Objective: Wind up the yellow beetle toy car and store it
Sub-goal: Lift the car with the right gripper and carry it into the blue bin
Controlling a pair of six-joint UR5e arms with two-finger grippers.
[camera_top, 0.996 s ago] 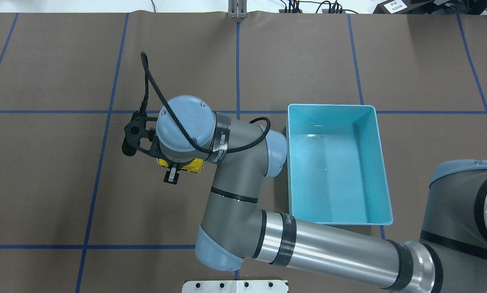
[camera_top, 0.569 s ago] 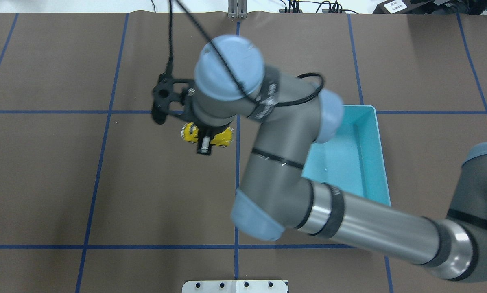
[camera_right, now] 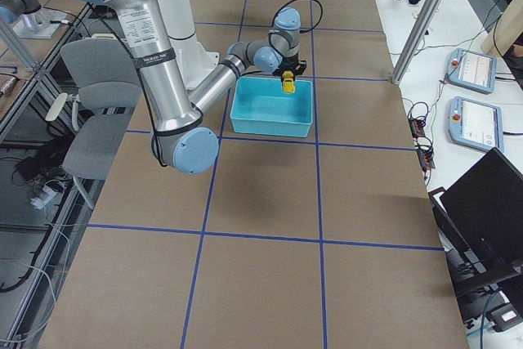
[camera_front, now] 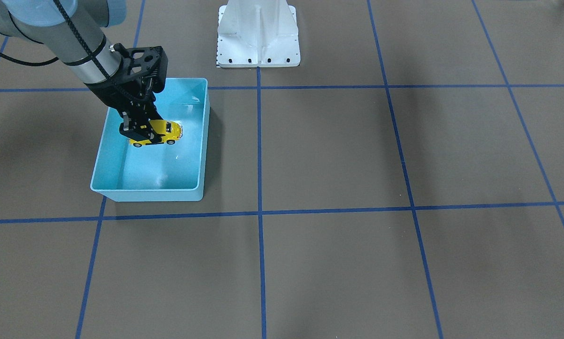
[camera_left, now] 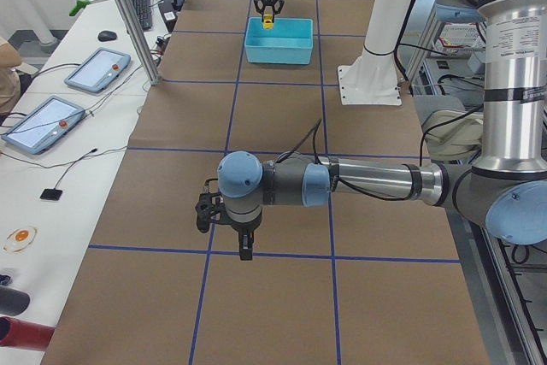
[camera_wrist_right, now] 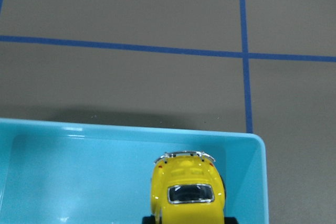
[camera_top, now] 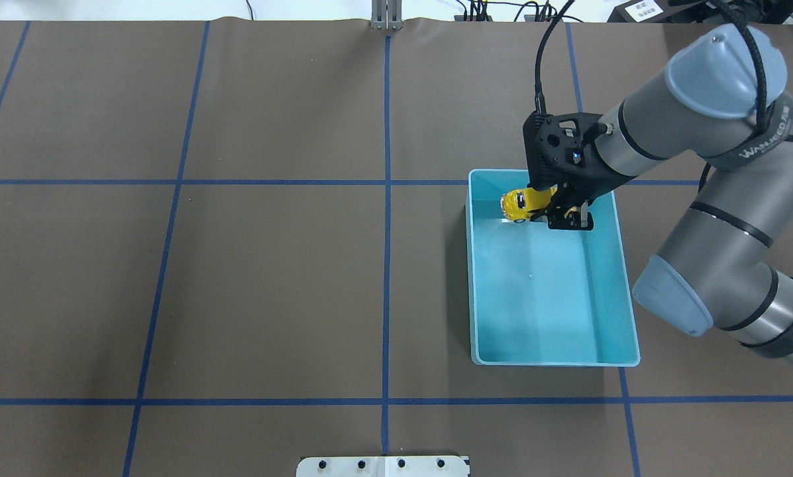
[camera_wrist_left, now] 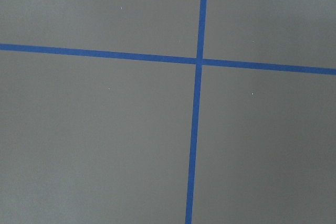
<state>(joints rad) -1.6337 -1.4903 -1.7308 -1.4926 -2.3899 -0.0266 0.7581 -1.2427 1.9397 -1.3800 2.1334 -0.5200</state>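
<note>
My right hand point(camera_top: 566, 215) clamps the yellow beetle toy car point(camera_top: 521, 204) over the twelve o'clock end of the light blue bin point(camera_top: 473, 285); whether my left hand point(camera_left: 245, 250) is open, I cannot tell.

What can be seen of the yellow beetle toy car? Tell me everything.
The yellow beetle toy car is tiny and glossy bright yellow, with a rounded body, dark windows, a chrome bumper and silver-hubbed wheels. It sits roughly level, wheels down, clamped near one end by the right gripper. It is over the light blue bin, at the end far from the robot. Its wheels do not touch the bin floor.
</note>
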